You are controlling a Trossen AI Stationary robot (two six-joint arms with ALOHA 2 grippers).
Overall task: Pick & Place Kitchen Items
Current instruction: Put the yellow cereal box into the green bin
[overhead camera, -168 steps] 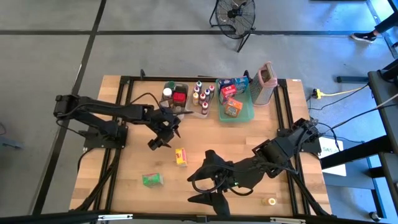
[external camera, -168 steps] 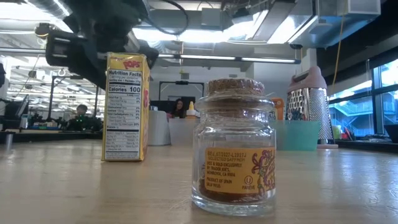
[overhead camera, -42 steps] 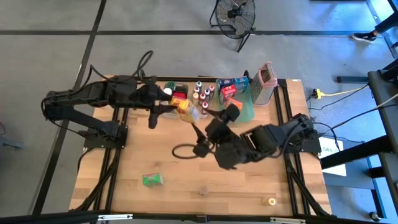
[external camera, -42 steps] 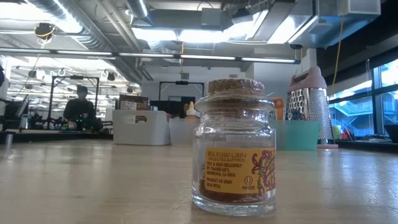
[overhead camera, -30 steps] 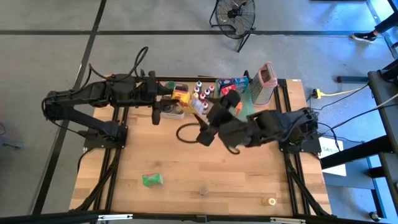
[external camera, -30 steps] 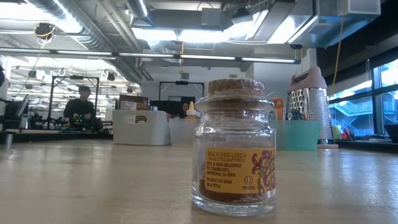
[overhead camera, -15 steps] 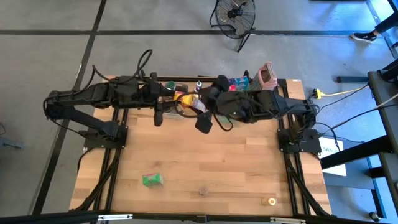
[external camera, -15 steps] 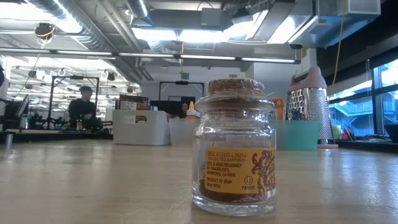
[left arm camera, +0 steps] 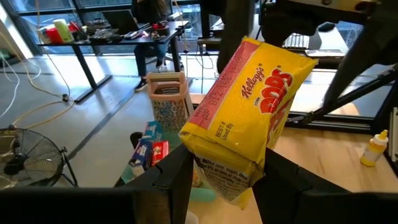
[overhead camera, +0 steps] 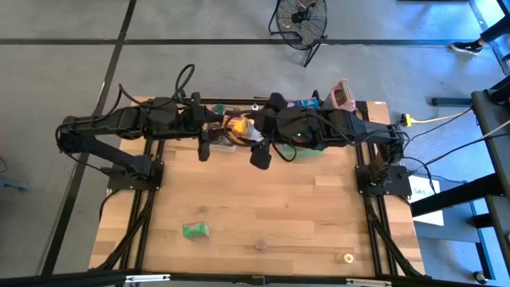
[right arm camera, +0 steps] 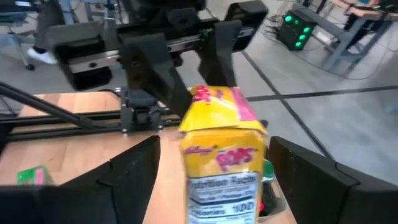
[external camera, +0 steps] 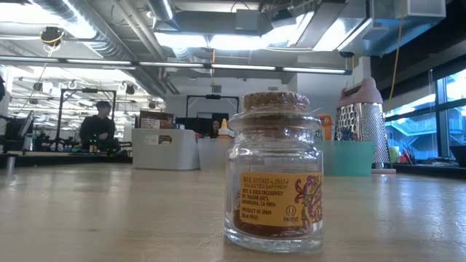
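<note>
Grey concrete floor [overhead camera: 72, 64] crossed by dark tape lines; black floor fan [overhead camera: 300, 17] beyond the wooden counter [overhead camera: 239, 199]. Level view: open workshop, ceiling ducts [external camera: 138, 29], strip lights [external camera: 240, 68], windows [external camera: 408, 124] at one side, a person [external camera: 95, 127] seated at distant desks.

Open-plan lab: workbenches [external camera: 44, 153], exposed ducting [external camera: 109, 29]

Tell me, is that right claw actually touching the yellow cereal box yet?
Apart. In the right wrist view the right gripper stands open, its fingers wide of the yellow cereal box, clear space on both sides.
</note>
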